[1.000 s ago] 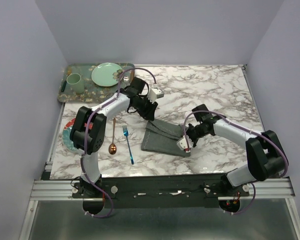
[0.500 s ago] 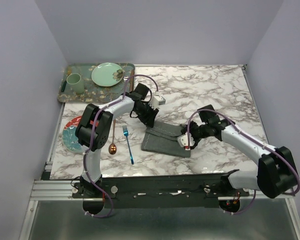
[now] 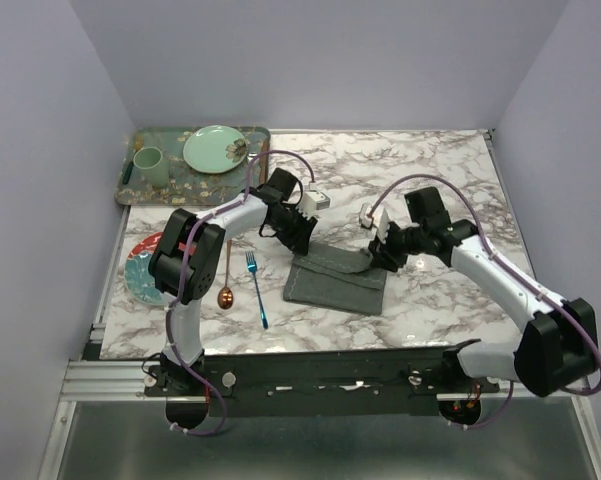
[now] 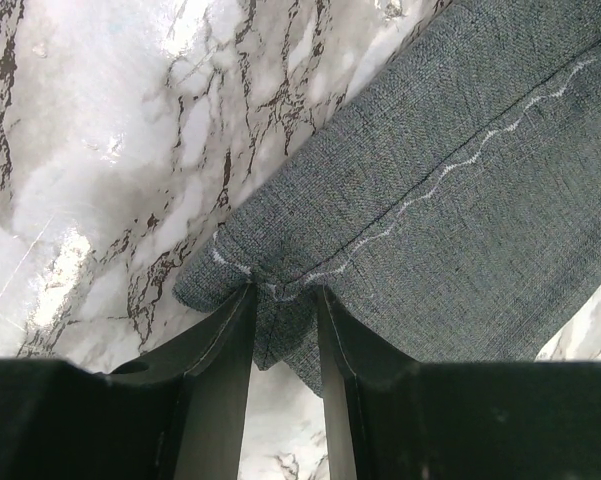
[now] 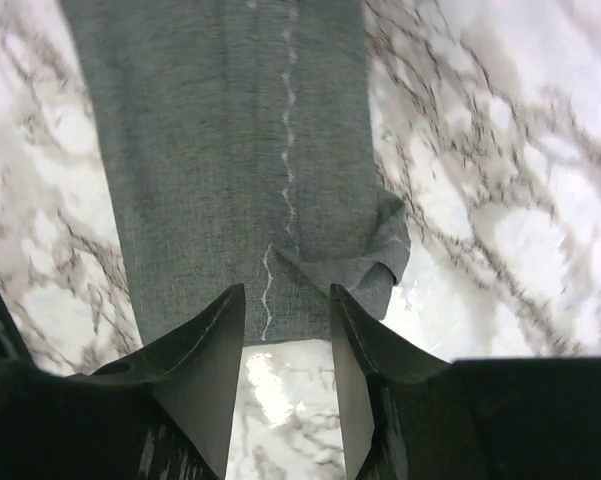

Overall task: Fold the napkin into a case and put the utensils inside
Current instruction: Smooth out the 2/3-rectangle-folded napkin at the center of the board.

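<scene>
The marble desk [image 3: 430,170] carries the folded grey napkin [image 3: 335,285] near its middle. The left tool [image 4: 284,292] pinches its far left corner. The right tool [image 5: 286,292] stands with fingers apart at the far right corner. The fork [image 3: 257,290] and spoon [image 3: 226,275] lie to the left.

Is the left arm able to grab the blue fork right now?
Probably, but not yet. The fork lies uncovered close beside that arm, yet the left gripper is shut on the napkin corner and would need to let go first.

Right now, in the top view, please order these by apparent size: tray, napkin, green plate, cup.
Largest to smallest:
1. tray, though an arm hides part of it
2. napkin, as folded
3. green plate
4. cup
</scene>
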